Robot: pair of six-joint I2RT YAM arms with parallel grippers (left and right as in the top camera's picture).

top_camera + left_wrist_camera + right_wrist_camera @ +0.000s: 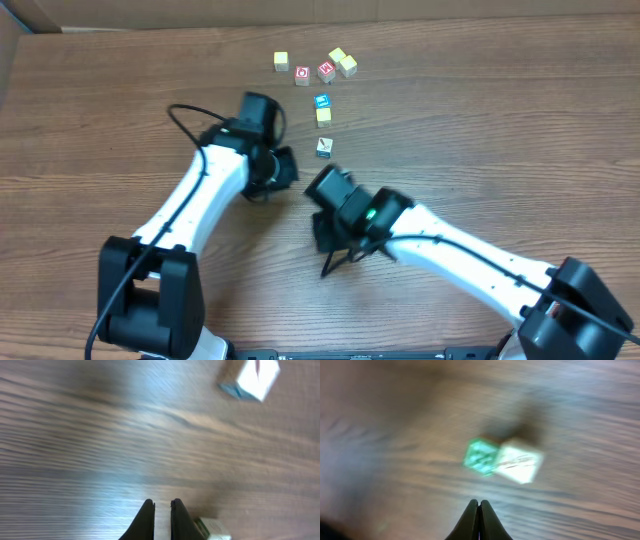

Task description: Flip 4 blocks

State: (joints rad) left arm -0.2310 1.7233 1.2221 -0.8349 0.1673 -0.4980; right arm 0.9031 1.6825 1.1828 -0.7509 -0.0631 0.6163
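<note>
Left fingers (146,521) slightly apart, right fingers (471,522) pressed together, red cubes (302,75) beside blocks (281,61).

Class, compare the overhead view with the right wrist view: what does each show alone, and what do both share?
Only overhead: both white arms, the left gripper, and the red-faced wooden cubes among scattered blocks. Only right wrist: a close view of the right gripper's fingertips pressed shut, with a blurred green-faced wooden block ahead, adjoining a cream face. Both: the right gripper and the brown wood-grain table.

surface: brown wood-grain table (500,120) | far edge: tan strip (420,8) | light: even
</note>
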